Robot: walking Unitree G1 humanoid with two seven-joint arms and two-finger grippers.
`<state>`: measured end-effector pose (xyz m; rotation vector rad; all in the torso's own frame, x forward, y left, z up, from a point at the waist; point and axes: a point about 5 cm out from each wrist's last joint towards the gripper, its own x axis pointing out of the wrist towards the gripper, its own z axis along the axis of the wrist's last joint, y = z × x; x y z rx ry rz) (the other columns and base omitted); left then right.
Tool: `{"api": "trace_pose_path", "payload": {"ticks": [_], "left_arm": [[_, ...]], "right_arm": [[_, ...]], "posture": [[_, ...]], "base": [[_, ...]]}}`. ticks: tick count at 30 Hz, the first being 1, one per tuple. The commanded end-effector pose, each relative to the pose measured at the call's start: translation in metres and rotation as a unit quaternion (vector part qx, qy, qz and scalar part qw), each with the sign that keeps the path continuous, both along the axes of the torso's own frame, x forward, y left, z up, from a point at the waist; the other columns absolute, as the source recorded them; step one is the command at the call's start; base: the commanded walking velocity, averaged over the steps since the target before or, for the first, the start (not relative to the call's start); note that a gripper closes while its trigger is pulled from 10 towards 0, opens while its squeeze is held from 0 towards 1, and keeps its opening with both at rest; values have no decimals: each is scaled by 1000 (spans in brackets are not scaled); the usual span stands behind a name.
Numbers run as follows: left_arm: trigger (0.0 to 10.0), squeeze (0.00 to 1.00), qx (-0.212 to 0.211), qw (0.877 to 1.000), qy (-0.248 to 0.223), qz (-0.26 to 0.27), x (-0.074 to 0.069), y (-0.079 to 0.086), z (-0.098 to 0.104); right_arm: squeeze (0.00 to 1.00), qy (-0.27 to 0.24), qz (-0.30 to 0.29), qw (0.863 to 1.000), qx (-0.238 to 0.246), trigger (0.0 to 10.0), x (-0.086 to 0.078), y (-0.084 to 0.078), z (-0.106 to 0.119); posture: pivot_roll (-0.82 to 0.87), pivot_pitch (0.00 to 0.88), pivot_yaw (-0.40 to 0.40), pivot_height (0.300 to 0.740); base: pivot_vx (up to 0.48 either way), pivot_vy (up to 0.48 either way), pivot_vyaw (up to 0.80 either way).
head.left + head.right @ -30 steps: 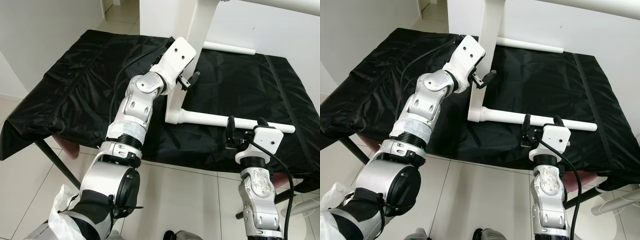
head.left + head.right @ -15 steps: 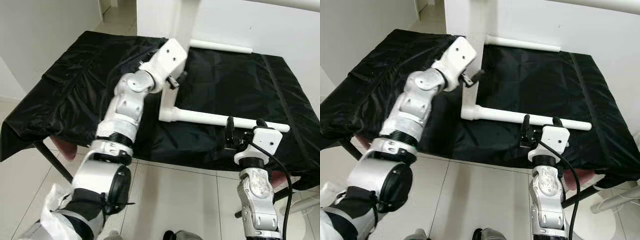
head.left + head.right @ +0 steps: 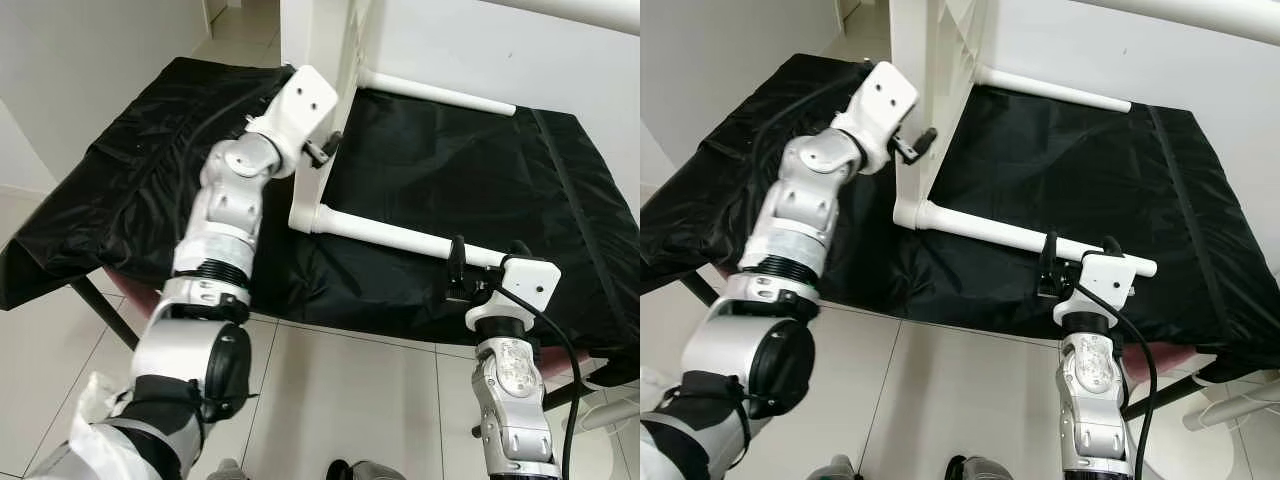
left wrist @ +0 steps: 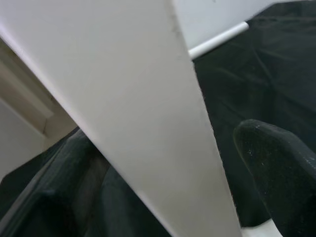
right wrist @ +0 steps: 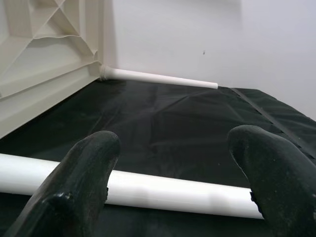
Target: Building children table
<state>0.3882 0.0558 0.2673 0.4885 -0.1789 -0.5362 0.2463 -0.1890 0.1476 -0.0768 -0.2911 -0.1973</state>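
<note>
1. Here, white table top (image 3: pixel 925 60) standing on its edge on the black cloth (image 3: pixel 470 170), two white legs sticking out.
2. Left gripper (image 3: pixel 322 150) up high, squeezing the table top's edge.
3. Near leg (image 3: pixel 1025 238) lying low over the cloth.
4. Right gripper (image 3: pixel 1076 262) spread wide by the near leg, not pinching it.
5. Far leg (image 3: pixel 437 92) by the white wall (image 3: pixel 540 60).

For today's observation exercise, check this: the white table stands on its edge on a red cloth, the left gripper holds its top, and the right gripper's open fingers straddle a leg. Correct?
Wrong in one respect: the cloth is black, as the left eye view shows. The rest stands: the white table is on edge, the left gripper holds its top, and the right gripper straddles a leg.
</note>
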Motion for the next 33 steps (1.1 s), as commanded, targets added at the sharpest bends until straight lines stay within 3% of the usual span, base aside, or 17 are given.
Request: {"api": "trace_pose_path", "payload": {"ticks": [1,2,3,4,8,9,10,15,17,22,25,26,27,29,33], "left_arm": [[10000,0,-143,944,-81,285,5,24,8],[10000,0,-193,946,-15,261,6,12,-3],[10000,0,-193,946,-15,261,6,12,-3],[10000,0,-226,942,27,247,5,3,-10],[10000,0,-263,930,72,245,5,-5,-17],[10000,0,-293,917,100,252,5,-9,-22],[10000,0,-298,914,106,252,4,-11,-23],[10000,0,-292,921,102,239,1,-21,-22],[10000,0,-309,924,99,203,-1,-26,-17],[10000,0,-324,922,95,188,-2,-30,-14],[10000,0,-325,927,82,167,-2,-31,-12],[10000,0,-331,932,73,127,-4,-33,-11],[10000,0,-331,932,73,127,-4,-33,-11],[10000,0,-331,941,47,45,-11,-33,-9],[10000,0,-320,947,35,8,-15,-32,-11]], "right_arm": [[0,5,-5,1000,1,10000,-1,-2,-3],[0,5,-6,1000,1,10000,-2,-2,-3],[0,5,-6,1000,1,10000,-2,-2,-3],[0,5,-6,1000,0,10000,-2,-2,-2],[0,5,-6,1000,-1,10000,-2,-3,-2],[0,5,-6,1000,-1,10000,-2,-3,-2],[0,6,-6,1000,-2,10000,-3,-3,-2],[0,6,-4,1000,-2,10000,-3,-2,-2],[0,7,-4,1000,-2,10000,-3,-2,-2],[0,7,-5,1000,-2,10000,-3,-2,-2],[0,8,-5,1000,-2,10000,-3,-2,-3],[0,8,-5,1000,-1,10000,-4,-1,-3],[0,8,-5,1000,-1,10000,-4,-1,-3],[0,9,-6,1000,-1,10000,-4,-1,-4],[0,9,-7,1000,-1,10000,-4,-2,-4]], "posture": [[6,45,-30,740],[1,48,-31,740],[1,48,-31,740],[-1,50,-30,740],[-2,50,-31,740],[-5,56,-35,740],[-5,56,-35,740],[-6,58,-36,740],[-8,58,-34,740],[-7,60,-33,740],[-6,60,-33,740],[-6,60,-32,740],[-6,60,-32,740],[-10,58,-31,740],[-8,57,-31,740]], "base": [[0,0,0],[0,0,0],[0,0,0],[0,0,0],[0,0,0],[0,0,0],[0,0,0],[0,0,0],[0,0,0],[0,0,0],[0,0,0],[0,0,0],[0,0,0],[0,0,0],[0,0,0]]}}
